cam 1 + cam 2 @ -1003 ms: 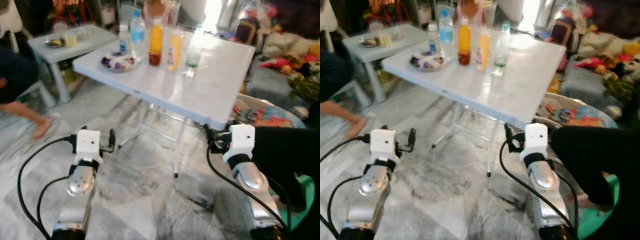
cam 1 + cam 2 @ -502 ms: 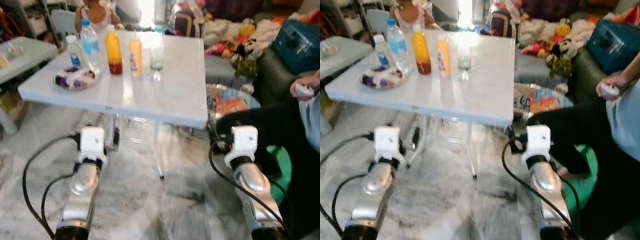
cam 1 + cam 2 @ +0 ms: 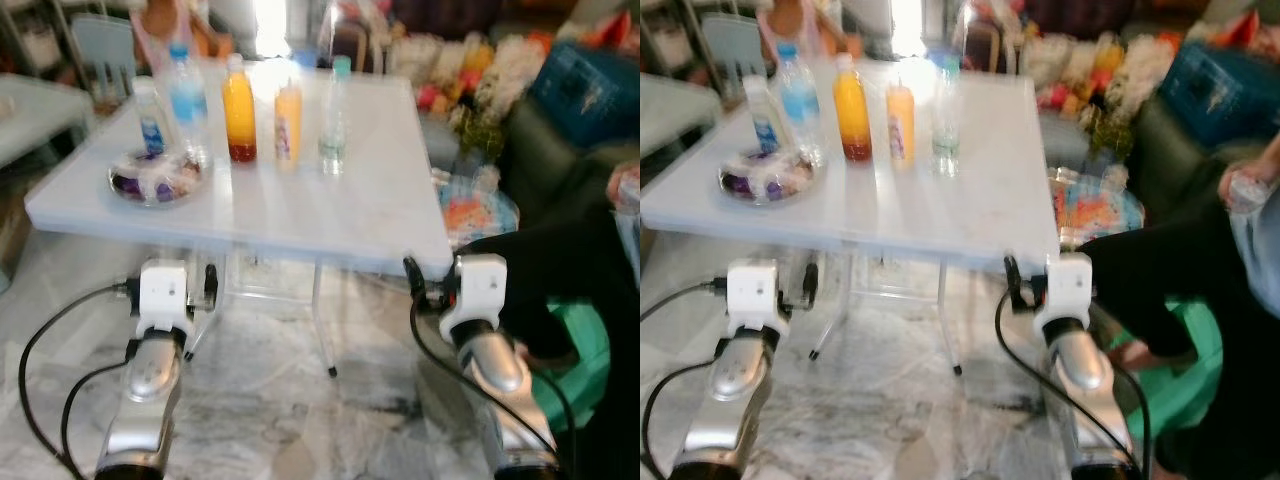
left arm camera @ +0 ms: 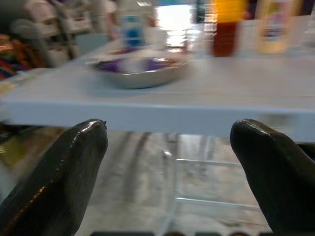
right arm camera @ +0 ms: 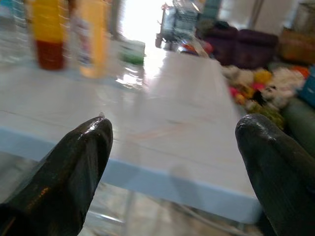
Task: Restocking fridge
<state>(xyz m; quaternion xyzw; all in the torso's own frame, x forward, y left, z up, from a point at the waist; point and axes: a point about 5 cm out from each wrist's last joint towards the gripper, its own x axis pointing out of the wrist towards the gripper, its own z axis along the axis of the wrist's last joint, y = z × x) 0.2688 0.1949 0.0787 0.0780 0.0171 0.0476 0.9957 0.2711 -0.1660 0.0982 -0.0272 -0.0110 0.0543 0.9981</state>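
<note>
White plastic made up the folding desk [image 3: 330, 215] that stood before us on the marbled floor [image 3: 280, 400], and the drinks for the fridge were lined up across its middle. We saw a small water bottle [image 3: 150, 120] and a taller water bottle [image 3: 187, 105] with blue labels standing behind a shallow bowl [image 3: 155, 182] of purple-wrapped items, then an orange juice bottle [image 3: 238, 110], a pale yellow bottle [image 3: 288, 125] just beside it, and a clear bottle with a green cap [image 3: 335, 120] nearest the middle. Our left claw [image 4: 170, 147] was held low in front of the desk's near edge, its two black fingers spread wide and holding nothing. Our right claw [image 5: 172, 142] sat near the desk's right front corner, at about the height of the top, its fingers likewise spread and empty. On our right, a person in dark trousers [image 3: 560, 270] was seated close by the right arm, and soft toys [image 3: 480, 85] lay heaped beyond the desk.
</note>
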